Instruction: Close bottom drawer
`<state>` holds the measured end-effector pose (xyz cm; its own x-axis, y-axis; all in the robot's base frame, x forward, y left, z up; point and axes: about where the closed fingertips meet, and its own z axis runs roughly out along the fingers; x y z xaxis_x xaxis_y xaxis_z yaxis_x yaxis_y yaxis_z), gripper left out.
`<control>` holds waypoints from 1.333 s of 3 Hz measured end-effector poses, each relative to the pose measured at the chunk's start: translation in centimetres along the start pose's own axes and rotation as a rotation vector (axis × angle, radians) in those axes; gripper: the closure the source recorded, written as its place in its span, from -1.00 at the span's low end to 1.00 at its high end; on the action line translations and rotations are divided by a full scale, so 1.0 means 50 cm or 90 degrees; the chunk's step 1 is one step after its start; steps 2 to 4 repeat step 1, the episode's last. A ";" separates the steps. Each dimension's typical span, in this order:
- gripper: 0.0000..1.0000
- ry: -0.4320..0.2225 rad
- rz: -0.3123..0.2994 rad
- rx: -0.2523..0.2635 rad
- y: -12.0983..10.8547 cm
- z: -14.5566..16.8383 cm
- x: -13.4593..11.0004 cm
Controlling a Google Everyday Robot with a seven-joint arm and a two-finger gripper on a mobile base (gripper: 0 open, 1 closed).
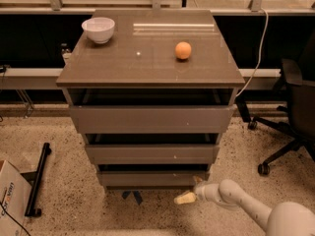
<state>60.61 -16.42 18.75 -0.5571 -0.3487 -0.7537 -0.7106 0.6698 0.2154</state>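
The bottom drawer (147,179) is the narrowest grey-brown front, lowest on the cabinet, with a thin dark gap above it, so it stands slightly out. My gripper (186,198), with a pale yellow tip, is low near the floor, just below and in front of the drawer's right end. Its white arm (236,200) reaches in from the lower right. Whether the gripper touches the drawer front is not clear.
The middle drawer (152,154) and top drawer (150,119) also stand out, each further than the one below. A white bowl (99,29) and an orange (183,50) sit on the cabinet top. An office chair (295,107) stands at right; a cardboard box (10,195) and a black stand (38,178) lie at left.
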 end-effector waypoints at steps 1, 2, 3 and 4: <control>-1.00 0.000 0.000 0.000 0.000 0.000 0.000; -1.00 0.000 0.000 0.000 0.000 0.000 0.000; -1.00 0.000 0.000 0.000 0.000 0.000 0.000; -1.00 0.000 0.000 0.000 0.000 0.000 0.000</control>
